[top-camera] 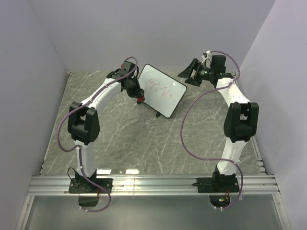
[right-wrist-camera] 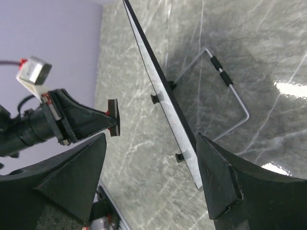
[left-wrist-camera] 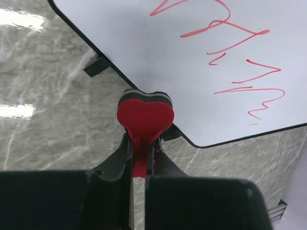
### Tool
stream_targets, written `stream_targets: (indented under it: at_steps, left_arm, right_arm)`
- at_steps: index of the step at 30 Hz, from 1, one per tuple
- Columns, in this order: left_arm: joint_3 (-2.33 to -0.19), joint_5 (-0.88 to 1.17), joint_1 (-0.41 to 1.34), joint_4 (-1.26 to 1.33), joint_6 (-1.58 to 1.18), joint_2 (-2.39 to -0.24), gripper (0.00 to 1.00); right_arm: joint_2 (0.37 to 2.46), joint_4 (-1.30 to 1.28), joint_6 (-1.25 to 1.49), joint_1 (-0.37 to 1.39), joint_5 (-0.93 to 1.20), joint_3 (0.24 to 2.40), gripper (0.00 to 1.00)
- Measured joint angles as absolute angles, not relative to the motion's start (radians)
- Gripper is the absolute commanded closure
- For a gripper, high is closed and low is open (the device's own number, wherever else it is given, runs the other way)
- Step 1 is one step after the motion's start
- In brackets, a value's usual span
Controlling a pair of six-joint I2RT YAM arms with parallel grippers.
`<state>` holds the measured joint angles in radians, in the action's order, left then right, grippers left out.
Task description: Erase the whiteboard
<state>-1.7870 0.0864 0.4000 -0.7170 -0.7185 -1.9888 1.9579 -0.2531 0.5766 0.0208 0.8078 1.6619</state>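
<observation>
The whiteboard [top-camera: 162, 90] stands tilted on the marble table, with red scribbles [top-camera: 160, 88] across its face. My left gripper [top-camera: 138, 96] is shut on a small red-black eraser block [top-camera: 140, 99] at the board's lower left edge. In the left wrist view the squeezed red eraser [left-wrist-camera: 145, 114] touches the board's black frame, with the white face [left-wrist-camera: 192, 62] and the scribbles beyond it. My right gripper [top-camera: 189, 74] is open and empty beside the board's upper right corner. In the right wrist view the board [right-wrist-camera: 165, 93] shows edge-on, close to the inside of one finger [right-wrist-camera: 218, 182].
A wire stand [right-wrist-camera: 230, 96] props the board from behind. Little black feet [left-wrist-camera: 96, 66] stick out under the frame. Purple walls close in the table at the back and sides. An aluminium rail [top-camera: 153, 184] runs along the near edge.
</observation>
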Motion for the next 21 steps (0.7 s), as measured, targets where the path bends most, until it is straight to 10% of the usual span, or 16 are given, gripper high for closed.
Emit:
stream_targets:
  at_steps: [12,21]
  left_arm:
    - [-1.919,0.169,0.484,-0.717,-0.719,-2.065,1.0]
    - [-1.985,0.229,0.508,-0.692,-0.718,-2.138,1.0]
  right_arm:
    - [2.026,-0.365,0.462,0.079,0.686,1.682,0.21]
    - [2.033,-0.384,0.45,0.083,0.669,1.695,0.45]
